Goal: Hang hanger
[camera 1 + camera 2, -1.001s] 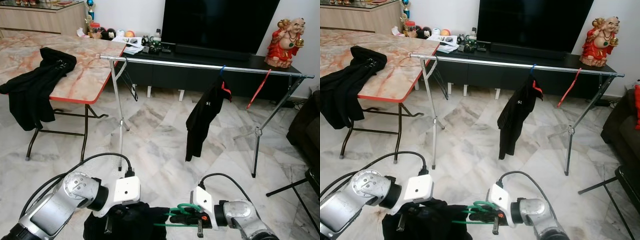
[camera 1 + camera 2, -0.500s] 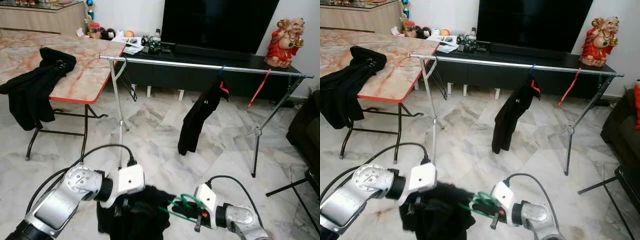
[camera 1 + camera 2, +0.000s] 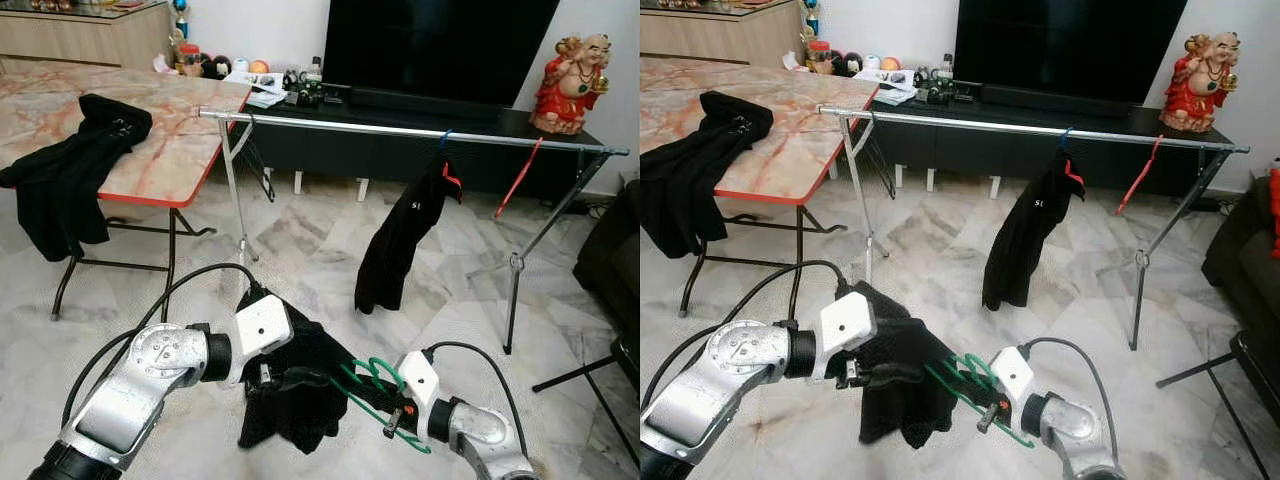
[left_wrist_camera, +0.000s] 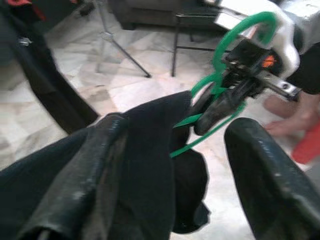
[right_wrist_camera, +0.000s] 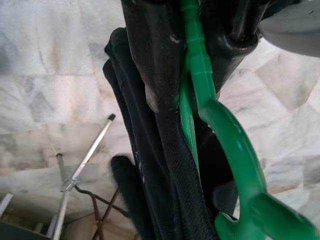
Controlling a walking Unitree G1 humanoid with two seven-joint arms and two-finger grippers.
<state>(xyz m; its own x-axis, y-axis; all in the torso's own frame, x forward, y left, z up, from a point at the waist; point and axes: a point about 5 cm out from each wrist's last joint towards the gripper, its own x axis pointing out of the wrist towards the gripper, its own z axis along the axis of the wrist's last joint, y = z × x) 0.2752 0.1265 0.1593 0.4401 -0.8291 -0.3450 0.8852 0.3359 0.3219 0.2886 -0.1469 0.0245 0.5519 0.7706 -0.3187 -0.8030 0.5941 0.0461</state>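
Note:
A green plastic hanger [image 3: 372, 388] is clamped in my right gripper [image 3: 388, 410], low in front of me; in the right wrist view the green hanger [image 5: 200, 75] runs between the black fingers. A black garment [image 3: 300, 395] is threaded on the hanger and hangs above the floor. My left gripper [image 3: 272, 378] is at the garment's top; in its wrist view the fingers stand wide apart, the cloth [image 4: 125, 165] draped over one finger. The metal clothes rail [image 3: 400, 131] spans the room ahead.
On the rail hang a black garment [image 3: 400, 240] on a blue hanger and a bare red hanger [image 3: 516, 180]. A marble-top folding table [image 3: 170, 160] with black clothing [image 3: 70, 170] stands at left. A TV cabinet [image 3: 330, 140] lies behind the rail, a dark sofa [image 3: 615, 260] at right.
My left arm has lifted the garment up and forward from the bottom edge; my right arm has moved the green hanger mostly level. The garment hangs longer now. The black garment on the rail has swayed slightly.

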